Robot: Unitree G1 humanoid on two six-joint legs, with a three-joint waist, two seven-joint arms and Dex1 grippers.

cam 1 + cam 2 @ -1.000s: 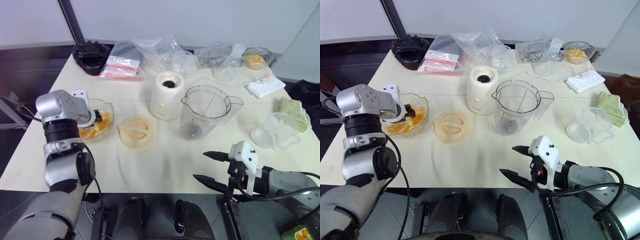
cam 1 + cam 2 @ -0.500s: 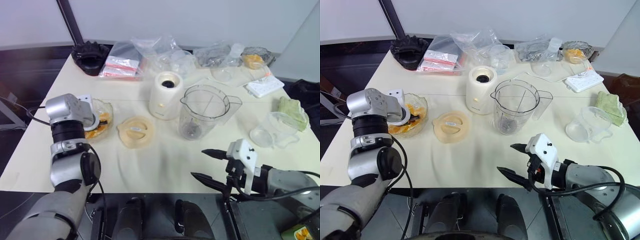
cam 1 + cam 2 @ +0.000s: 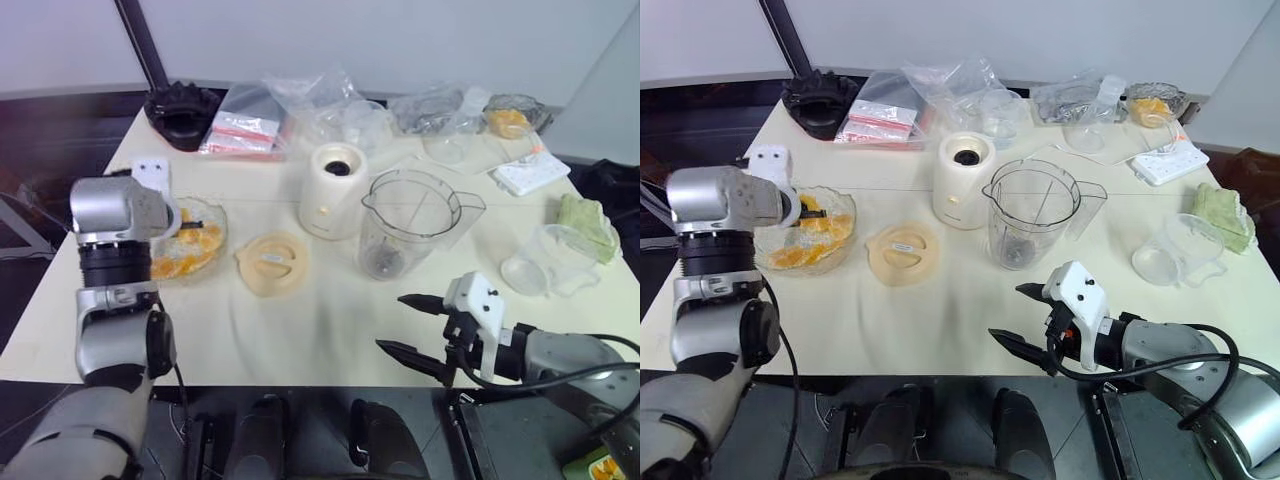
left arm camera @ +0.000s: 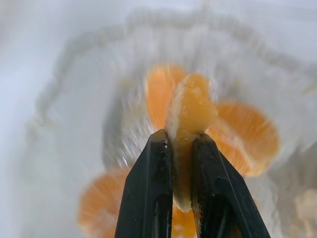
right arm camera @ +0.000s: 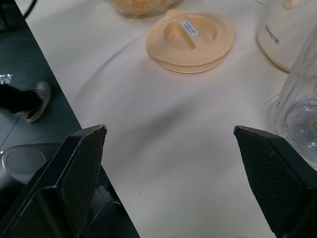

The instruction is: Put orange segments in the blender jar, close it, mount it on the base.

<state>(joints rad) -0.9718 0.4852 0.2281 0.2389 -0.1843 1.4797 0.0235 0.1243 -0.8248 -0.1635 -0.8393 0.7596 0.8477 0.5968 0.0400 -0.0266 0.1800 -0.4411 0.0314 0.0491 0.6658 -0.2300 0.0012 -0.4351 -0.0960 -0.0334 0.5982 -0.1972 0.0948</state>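
Observation:
My left gripper (image 4: 181,140) is shut on one glossy orange segment (image 4: 191,104), held just above the crinkled clear bowl (image 3: 222,232), where more orange segments (image 3: 188,250) lie. From the head views the left gripper (image 3: 812,213) hangs over the bowl at the table's left. The clear blender jar (image 3: 410,225) stands uncovered mid-table, with the cream base (image 3: 333,190) just to its left. Near the table's front edge my right gripper (image 3: 405,325) stands open and holds nothing.
A flat peach lid (image 3: 272,263) lies between bowl and jar. A clear cup (image 3: 545,265) and a green cloth (image 3: 588,222) sit at the right. Plastic bags (image 3: 300,110), a black holder (image 3: 183,112), a small dish (image 3: 510,120) and a power strip (image 3: 530,175) line the back.
My left gripper closed on a segment inside the bowl and has lifted it up out of the pile. The right gripper has stayed where it was, open.

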